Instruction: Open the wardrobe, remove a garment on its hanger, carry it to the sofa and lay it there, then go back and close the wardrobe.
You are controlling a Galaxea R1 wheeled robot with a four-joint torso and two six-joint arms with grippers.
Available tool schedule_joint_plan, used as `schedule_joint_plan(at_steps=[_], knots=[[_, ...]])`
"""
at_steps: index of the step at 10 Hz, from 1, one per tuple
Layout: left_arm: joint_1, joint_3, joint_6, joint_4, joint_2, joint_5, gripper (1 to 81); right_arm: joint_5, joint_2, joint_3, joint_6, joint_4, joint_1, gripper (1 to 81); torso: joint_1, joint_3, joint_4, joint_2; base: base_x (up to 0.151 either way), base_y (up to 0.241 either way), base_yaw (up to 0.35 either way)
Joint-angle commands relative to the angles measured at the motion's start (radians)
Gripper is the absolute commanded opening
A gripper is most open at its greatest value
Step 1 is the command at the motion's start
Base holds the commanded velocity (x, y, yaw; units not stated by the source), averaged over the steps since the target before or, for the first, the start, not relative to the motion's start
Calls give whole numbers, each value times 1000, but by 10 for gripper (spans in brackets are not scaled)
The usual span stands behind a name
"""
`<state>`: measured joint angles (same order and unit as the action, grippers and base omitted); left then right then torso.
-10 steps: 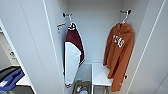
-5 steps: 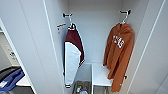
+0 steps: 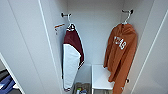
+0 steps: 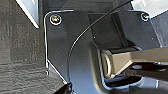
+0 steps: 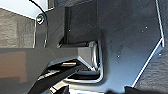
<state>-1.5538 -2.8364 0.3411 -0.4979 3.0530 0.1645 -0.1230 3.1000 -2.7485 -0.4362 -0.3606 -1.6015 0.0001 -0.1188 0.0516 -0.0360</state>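
Little has changed: we still face the open wardrobe [image 3: 100,30], garment [image 3: 121,55] on its hanger [image 3: 127,16], end effector state unclear

Soft, even light fills the tall white wardrobe [image 3: 100,37], and the burnt-orange hooded sweatshirt [image 3: 121,57] throws only a faint shadow on the back wall. The head view is blurred, its straight door edges leaning outward. Both wrist views are dim, with pale glare along the dark plate edges.
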Motion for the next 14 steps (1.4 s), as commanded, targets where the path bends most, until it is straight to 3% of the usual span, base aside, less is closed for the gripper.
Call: schedule_joint_plan(at_steps=[1, 14], knots=[[28, -6, -4, -11, -5, -43, 811, 48, 11, 6, 2, -9, 27, 811, 0, 0, 0, 0, 91, 0, 0], [27, -6, -4, -24, -3, -42, 811, 48, 7, 3, 2, -9, 28, 811, 0, 0, 0, 0, 91, 0, 0]])
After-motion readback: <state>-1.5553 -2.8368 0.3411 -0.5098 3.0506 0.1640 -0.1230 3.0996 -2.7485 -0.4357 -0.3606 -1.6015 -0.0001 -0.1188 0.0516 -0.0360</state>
